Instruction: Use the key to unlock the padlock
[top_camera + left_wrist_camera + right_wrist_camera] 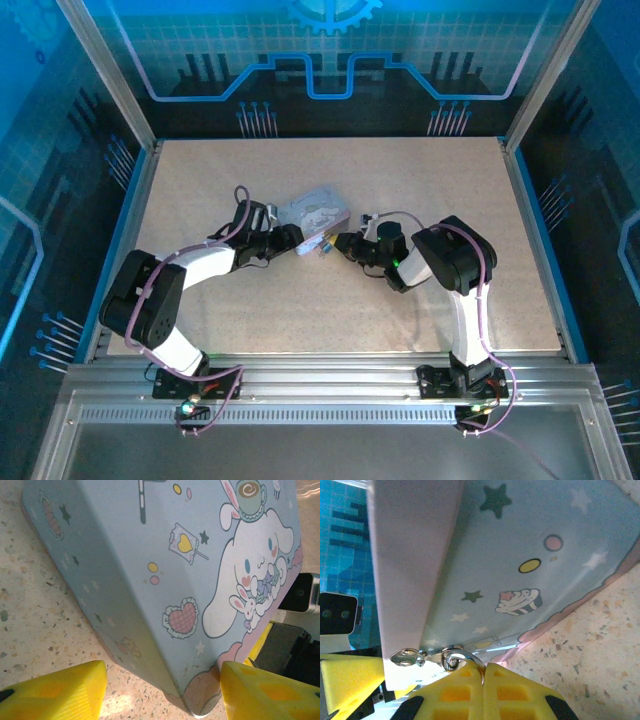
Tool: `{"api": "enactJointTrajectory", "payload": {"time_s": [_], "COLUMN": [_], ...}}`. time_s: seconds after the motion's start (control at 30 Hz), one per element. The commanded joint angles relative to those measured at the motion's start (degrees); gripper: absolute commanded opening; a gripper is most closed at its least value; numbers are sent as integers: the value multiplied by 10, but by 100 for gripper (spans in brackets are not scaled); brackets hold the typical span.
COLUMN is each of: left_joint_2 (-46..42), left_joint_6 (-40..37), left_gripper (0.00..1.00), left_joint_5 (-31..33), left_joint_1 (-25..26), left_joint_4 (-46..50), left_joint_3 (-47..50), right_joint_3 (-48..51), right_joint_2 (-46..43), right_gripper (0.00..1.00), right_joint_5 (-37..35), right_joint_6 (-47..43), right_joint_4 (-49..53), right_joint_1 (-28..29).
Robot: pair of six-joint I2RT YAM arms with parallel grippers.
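Padlock (pixel 325 245): I take it to be the small item at the near corner of the tin (pixel 315 210), between the two grippers. It is too small in the top view to tell fastened from sprung, and I cannot make out its dark body in either wrist view. Right gripper (pixel 482 669): the fingers are pressed together, with a silvery loop (pixel 457 659) right at their tips, just beside a small silvery lug (pixel 405 656) on the tin's edge. I cannot tell whether the loop is the shackle or the head of the key, nor whether it is pinched or only touched. Left gripper (pixel 161 670): the fingers stand apart, straddling the tin's lower corner. One finger is against that corner, and bare table (pixel 30 620) shows between the other finger and the tin wall, so I judge it is bracing, not clamping. The tin rests on the table near its middle, lying flat.

Progress, as a judgement: both arms are in place at the lock, so the approach and steadying look done. No picture shows a seated key or a freed shackle. What looks left is to seat the key, turn it, and pull the shackle loose.
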State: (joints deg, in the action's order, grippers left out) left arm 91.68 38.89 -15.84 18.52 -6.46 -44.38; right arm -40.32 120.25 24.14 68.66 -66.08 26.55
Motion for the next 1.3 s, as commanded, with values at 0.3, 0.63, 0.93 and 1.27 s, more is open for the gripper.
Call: {"api": "enactJointTrajectory", "payload": {"time_s": [0.3,0.63,0.93,1.27], "left_joint_2": [-20,-63,-109,-228], "left_joint_6": [-5,-12,-17,-47], "left_gripper": [65,71,74,80], "left_joint_5": [6,13,22,78], "left_joint_1": [5,5,4,-13], "left_joint_4": [23,31,33,60], "left_joint_3": [22,25,33,67], "right_joint_3": [5,13,29,48], "right_joint_2": [-17,-37,-66,-190], "right_gripper": [0,0,0,0], "right_joint_5": [-28,-32,-43,-42], "right_joint_6": [25,15,-3,-109], "right_joint_4": [-13,-3,22,178], "right_joint_1": [-9,-16,-23,-26]}}
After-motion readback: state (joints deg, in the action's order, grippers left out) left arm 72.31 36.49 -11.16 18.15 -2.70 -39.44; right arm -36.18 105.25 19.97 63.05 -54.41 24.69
